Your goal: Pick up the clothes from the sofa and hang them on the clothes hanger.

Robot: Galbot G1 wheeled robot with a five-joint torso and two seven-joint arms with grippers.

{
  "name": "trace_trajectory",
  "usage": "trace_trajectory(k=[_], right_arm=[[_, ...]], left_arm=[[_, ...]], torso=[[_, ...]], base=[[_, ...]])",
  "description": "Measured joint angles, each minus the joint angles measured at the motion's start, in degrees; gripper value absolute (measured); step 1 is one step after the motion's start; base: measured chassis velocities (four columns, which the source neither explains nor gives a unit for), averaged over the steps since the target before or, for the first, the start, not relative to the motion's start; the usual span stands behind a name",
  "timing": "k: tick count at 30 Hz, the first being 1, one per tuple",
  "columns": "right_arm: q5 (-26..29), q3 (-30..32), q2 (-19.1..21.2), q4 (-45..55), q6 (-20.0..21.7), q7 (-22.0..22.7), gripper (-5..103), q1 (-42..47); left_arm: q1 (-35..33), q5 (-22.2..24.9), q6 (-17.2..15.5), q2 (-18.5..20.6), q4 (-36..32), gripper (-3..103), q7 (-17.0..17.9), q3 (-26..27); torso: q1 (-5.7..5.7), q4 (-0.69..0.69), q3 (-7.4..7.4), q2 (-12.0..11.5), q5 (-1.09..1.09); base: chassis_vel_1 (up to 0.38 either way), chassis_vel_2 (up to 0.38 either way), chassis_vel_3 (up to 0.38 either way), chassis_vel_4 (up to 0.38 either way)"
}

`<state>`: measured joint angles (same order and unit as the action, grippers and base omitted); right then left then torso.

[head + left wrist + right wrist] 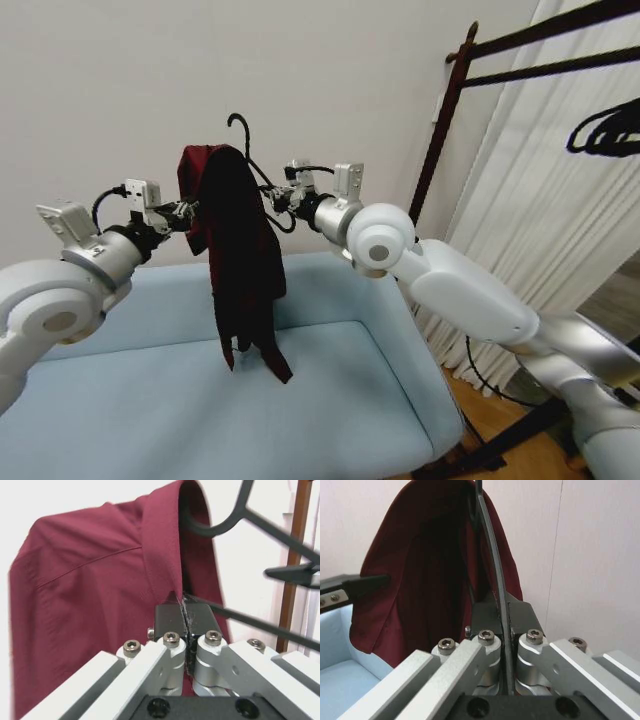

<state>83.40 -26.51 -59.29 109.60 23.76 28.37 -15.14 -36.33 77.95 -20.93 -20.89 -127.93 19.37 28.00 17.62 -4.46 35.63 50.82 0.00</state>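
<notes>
Above the sofa point(350, 400), left pincer point(188, 212) nips shirt point(235, 230), right pincer point(275, 200) hanger point(240, 125).

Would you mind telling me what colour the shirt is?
The shirt is plain dark red, with no pattern; the left wrist view shows it best.

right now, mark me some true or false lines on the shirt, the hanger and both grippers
1. The dark red shirt lies flat on the light blue sofa. False: it hangs over the black hanger, held above the sofa.
2. The right gripper is shut on the hanger. True.
3. The left gripper is open. False: it is shut on the shirt's edge.
4. A dark wooden clothes rack stands at the robot's right. True.
</notes>
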Motion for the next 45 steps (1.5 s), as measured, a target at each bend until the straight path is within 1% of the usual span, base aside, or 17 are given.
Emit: trace_trajectory(k=[6,10,15,16,20,21,25,29,30,31,35,37,41,42,43,45], right_arm=[[-0.27,-1.29,-0.78,-0.24,0.05,0.48,2,0.71],[-0.28,-1.59,-0.88,-0.49,0.06,0.77,2,1.06],[-0.23,-0.41,-0.64,-1.69,0.0,0.86,2,0.51],[-0.23,-0.41,-0.64,-1.69,0.0,0.86,2,0.51],[0.24,-0.04,1.19,-0.97,-0.02,0.53,2,-0.02],[0.24,-0.04,1.19,-0.97,-0.02,0.53,2,-0.02],[0.85,-0.02,2.57,0.12,-0.02,0.01,2,0.0],[1.12,-0.03,2.59,0.26,-0.04,-0.34,2,-0.25],[1.12,-0.05,2.43,0.26,-0.05,-0.44,2,-0.43],[1.12,-0.05,2.43,0.26,-0.05,-0.44,2,-0.43],[1.14,-0.07,2.5,0.28,-0.06,-0.94,2,-0.74],[1.09,-0.06,2.7,0.3,-0.05,-1.1,2,-0.75],[0.2,0.29,4.46,-0.17,0.0,-2.76,2,-0.62],[-0.2,0.36,5.12,-0.36,0.0,-3.56,2,-0.46],[-0.2,0.36,5.12,-0.36,0.0,-3.56,2,-0.46],[-1.04,0.53,6.51,-0.67,-0.06,-5.68,2,-0.11]], left_arm=[[0.91,0.16,0.03,0.24,-0.64,0,0.0,-0.44],[0.19,0.23,0.04,0.45,-1.21,0,-0.1,0.61],[-3.26,0.27,0.07,0.68,-1.71,0,-0.71,4.34],[-3.26,0.27,0.07,0.68,-1.71,0,-0.71,4.34],[-7.68,-0.64,0.32,0.18,-1.55,0,-1.37,8.06],[-7.68,-0.64,0.32,0.18,-1.55,0,-1.37,8.06],[-11.52,-2.55,0.88,-0.36,-0.72,0,-1.88,10.87],[-12.23,-2.97,0.92,-0.52,-0.62,0,-1.74,11.57],[-12.23,-3.33,0.93,-0.54,-0.6,-3,-1.61,11.58],[-12.23,-3.33,0.93,-0.54,-0.6,-3,-1.61,11.58],[-12.39,-4.07,1.48,-0.52,-0.49,17,-0.91,11.43],[-12.86,-4.04,1.6,-0.5,-0.44,17,-0.91,12.0],[-17.51,-3.21,2.02,-0.1,0.19,39,-2.17,17.38],[-18.38,-3.02,2.07,0.0,0.55,39,-2.61,18.44],[-18.38,-3.02,2.07,0.0,0.55,39,-2.61,18.44],[-19.22,-2.51,2.29,0.25,1.86,49,-3.37,19.65]], torso=[[0.0,0.0,0.0,0.0,0.0],[0.0,0.0,0.0,0.0,0.0],[0.0,0.0,0.0,0.0,0.0],[0.0,0.0,0.0,0.0,0.0],[0.0,0.0,0.0,0.0,0.0],[0.0,0.0,0.0,0.0,0.0],[0.0,-0.01,0.0,0.0,0.0],[0.0,0.0,0.0,0.0,0.0],[0.0,0.0,0.0,0.0,0.0],[0.0,0.0,0.0,0.0,0.0],[0.0,0.0,0.0,-0.01,0.0],[0.0,-0.01,0.0,-0.01,0.0],[0.0,0.01,-0.01,-0.01,0.0],[0.0,0.01,0.0,-0.01,0.0],[0.0,0.01,0.0,-0.01,0.0],[0.0,0.01,0.0,-0.01,0.0]], base=[[0.0,0.0,0.0,0.0],[0.0,0.0,0.0,0.0],[0.0,0.0,0.0,0.0],[0.0,0.0,0.0,0.0],[0.0,0.0,0.0,0.0],[0.0,0.0,0.0,0.0],[0.0,0.0,0.0,0.0],[0.0,0.0,0.0,0.0],[0.0,0.0,0.0,0.0],[0.0,0.0,0.0,0.0],[0.0,0.0,0.0,0.0],[0.0,0.0,0.0,0.0],[0.0,0.0,0.0,0.0],[0.0,0.0,0.0,0.0],[0.0,0.0,0.0,0.0],[0.0,0.0,0.0,0.0]])
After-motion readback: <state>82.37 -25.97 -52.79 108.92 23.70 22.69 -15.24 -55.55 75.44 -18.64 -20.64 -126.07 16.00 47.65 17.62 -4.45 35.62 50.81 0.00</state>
